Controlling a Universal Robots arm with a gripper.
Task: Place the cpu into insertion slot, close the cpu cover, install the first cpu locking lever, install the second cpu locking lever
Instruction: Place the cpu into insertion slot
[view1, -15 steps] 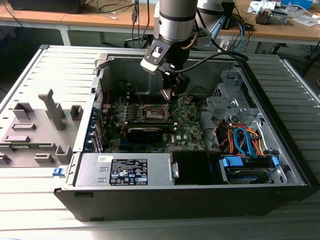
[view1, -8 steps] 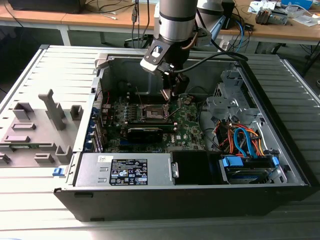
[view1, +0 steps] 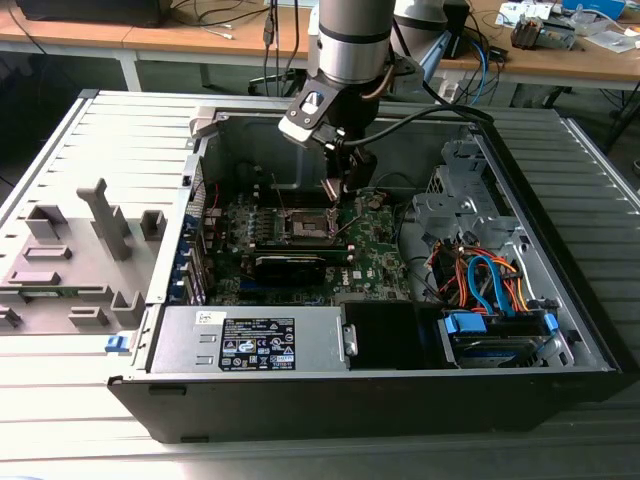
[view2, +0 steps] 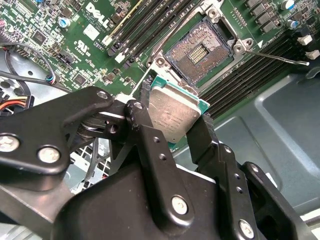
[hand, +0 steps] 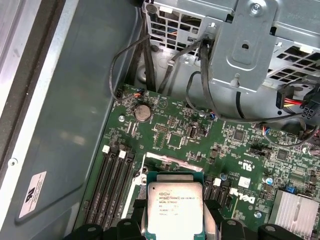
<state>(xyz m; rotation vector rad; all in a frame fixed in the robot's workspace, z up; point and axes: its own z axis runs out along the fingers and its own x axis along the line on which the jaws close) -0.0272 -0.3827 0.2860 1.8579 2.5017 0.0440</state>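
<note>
In the exterior view the arm (view1: 350, 40) reaches down into the open computer case (view1: 300, 400). The hand (view1: 340, 190) hangs low over the green circuit board (view1: 380, 250), with the insertion slot (view1: 307, 222) just below and beside its tips and the long black card (view1: 290, 266) a little further off. In the second wrist view the hand (view2: 172, 120) is closed to a narrow span on the cpu (view2: 172, 112). Its fingers (view2: 145, 132) press only on opposite edges, which I judge keeps the metal top and the underside untouched. The insertion slot (view2: 200, 52) lies just beyond the fingertips, near the chip but apart from it, and its contact field is bare, so the chip is not yet seated. A thin locking lever (view2: 277, 57) is swung out sideways from the socket, leaving the opening free. In the first wrist view the cpu (hand: 175, 207) faces the camera flat-on, held between the black fingers (hand: 237, 232), with the memory slots (hand: 112, 185) alongside.
</note>
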